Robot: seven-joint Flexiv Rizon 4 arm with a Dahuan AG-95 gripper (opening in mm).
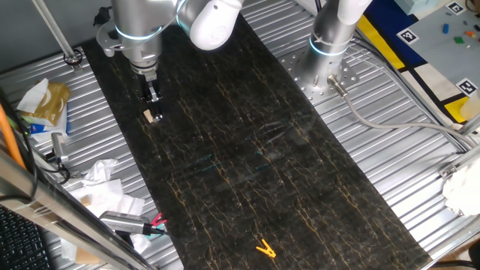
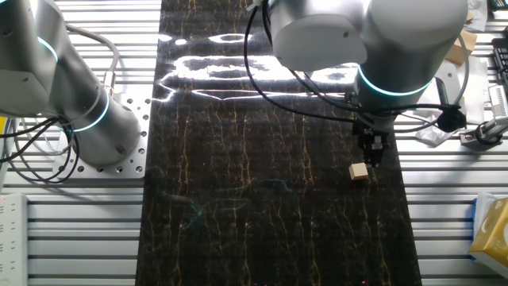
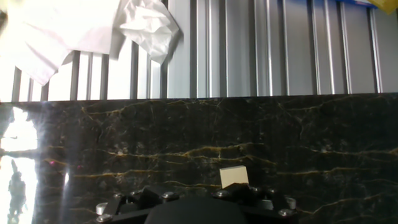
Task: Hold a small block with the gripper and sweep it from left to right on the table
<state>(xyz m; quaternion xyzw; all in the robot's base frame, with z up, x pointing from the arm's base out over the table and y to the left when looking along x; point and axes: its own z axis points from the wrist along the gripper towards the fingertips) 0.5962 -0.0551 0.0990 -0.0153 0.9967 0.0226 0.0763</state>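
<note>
One fixed view: hand [image 1: 153,98] hovering just above small block [image 1: 153,115], near worktop [image 1: 247,150] edge; other fixed view: block sitting free, looking light, rigid; hand view: fingers apart, jaw open; pinching opposite flat faces seeming best.

Gripper [image 2: 373,151] hangs above the block [image 2: 359,171], not touching it; jaw open. Block sits on the table [image 2: 238,206] near its right edge.
</note>
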